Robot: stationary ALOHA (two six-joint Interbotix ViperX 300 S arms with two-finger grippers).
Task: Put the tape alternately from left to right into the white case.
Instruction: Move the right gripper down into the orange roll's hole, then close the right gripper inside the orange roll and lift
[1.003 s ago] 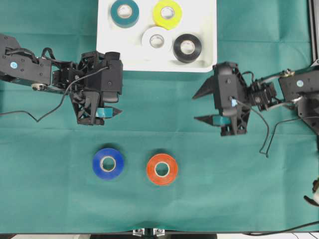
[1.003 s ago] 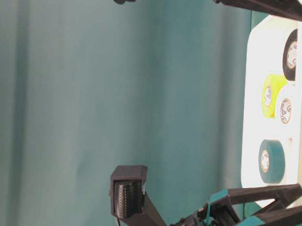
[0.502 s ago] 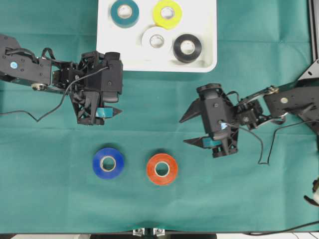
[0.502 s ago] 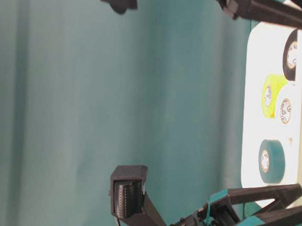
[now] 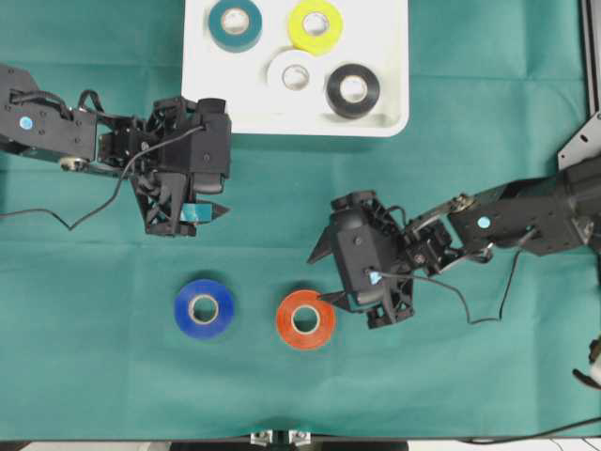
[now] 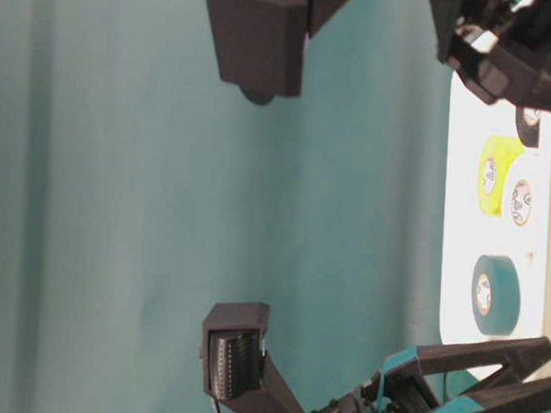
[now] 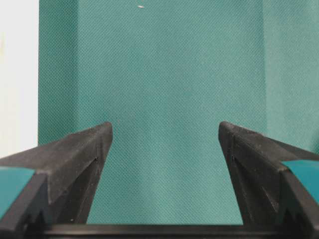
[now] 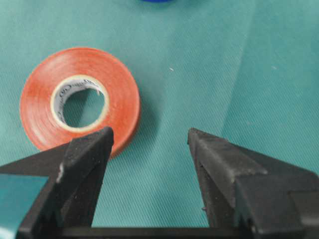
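Note:
The white case (image 5: 385,38) lies at the back and holds teal (image 5: 235,23), yellow (image 5: 315,25), white (image 5: 296,75) and black (image 5: 353,89) tape rolls. A blue roll (image 5: 204,308) and an orange-red roll (image 5: 305,319) lie flat on the green cloth in front. My right gripper (image 5: 316,279) is open just right of the orange-red roll (image 8: 122,99), one fingertip over its rim, nothing between the fingers (image 8: 149,134). My left gripper (image 5: 225,199) is open and empty over bare cloth (image 7: 164,127), below the case's front left corner.
Green cloth covers the table. The case's edge (image 7: 17,74) shows at the left of the left wrist view. The right arm's cable (image 5: 488,301) trails over the cloth. The table's front edge (image 5: 282,440) runs just past the two loose rolls.
My right gripper has swung left and forward, from right of the case down to the orange-red roll, still open. The left arm has not moved.

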